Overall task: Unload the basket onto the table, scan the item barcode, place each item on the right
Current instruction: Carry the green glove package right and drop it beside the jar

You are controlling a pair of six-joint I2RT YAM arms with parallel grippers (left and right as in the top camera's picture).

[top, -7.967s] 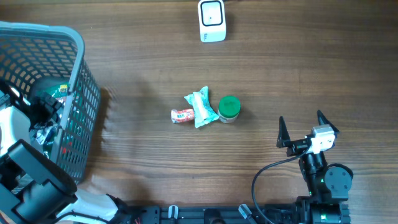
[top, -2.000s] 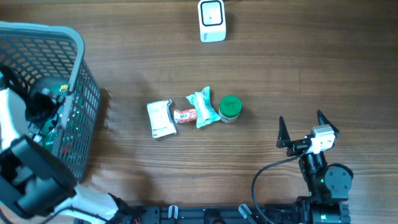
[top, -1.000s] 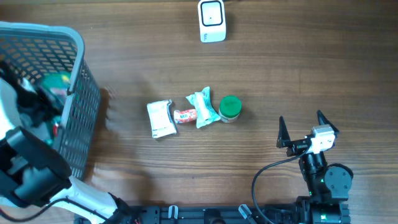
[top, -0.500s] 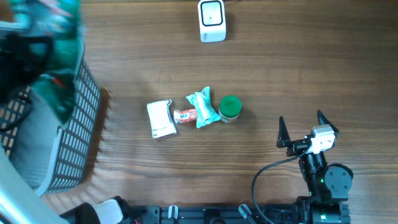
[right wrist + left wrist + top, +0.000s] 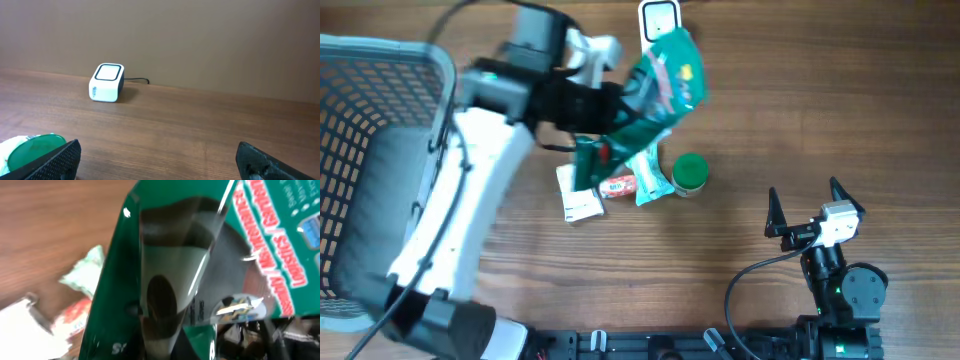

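One green bag was up off the desk, pinched in the left fingers, which were pressed together on its lower part. It hung tilted just in front of the single white scanner, covering the scanner's near edge in the overhead view. In the left wrist view the bag filled most of the picture; red lettering ran along its upper right, too slanted and blurred to read with certainty, and a smaller line of white print beside it was no clearer.

Four small things lay in a row on the desk below the bag: one white packet, one little red packet, one pale green packet and one green-lidded jar. The red packet touched both its neighbours, and its print was too small to make out.

One grey mesh basket stood at the left edge.

The right fingers were spread wide over bare desk, well apart from the row, holding nothing.
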